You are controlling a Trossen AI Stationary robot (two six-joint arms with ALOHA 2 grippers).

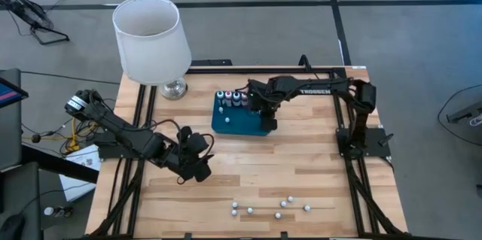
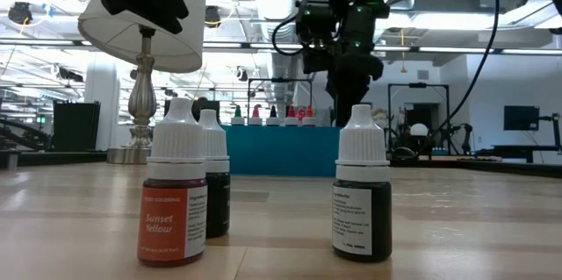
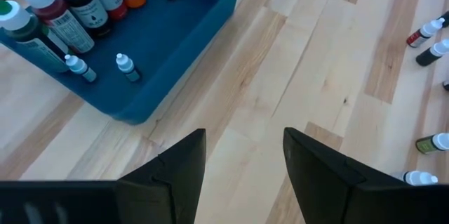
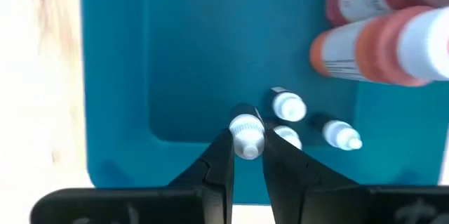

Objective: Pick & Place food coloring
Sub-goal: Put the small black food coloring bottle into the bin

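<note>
The food coloring is in two lots. Several white-capped bottles [image 1: 232, 98] stand in a row at the far end of a teal tray [image 1: 226, 126], and a few tiny ones [image 4: 287, 106] lie on its floor. More bottles [image 1: 271, 208] are scattered on the wood near the front edge. My right gripper [image 4: 247, 147] hangs over the tray [image 4: 175, 55], pointing down, shut on a tiny white-capped bottle [image 4: 245, 134]. My left gripper [image 3: 244, 157] stands open above bare wood, to the tray's near left [image 1: 197, 161], with nothing between its fingers. My right gripper pinches the tiny bottle at its white-capped end [image 4: 245, 129] between its two fingertips. The fingers come from above, pointing down into the tray. The bottle's body shows only in part, so I cannot tell whether it rests on the tray floor or hangs clear.
A lamp with a white shade [image 1: 151, 37] stands at the table's far left, beside the tray. In the low view three bottles stand close up: an orange one [image 2: 174, 218], a dark one behind it [image 2: 213, 183] and a dark green one [image 2: 362, 201]. Bare wood lies between tray and front bottles.
</note>
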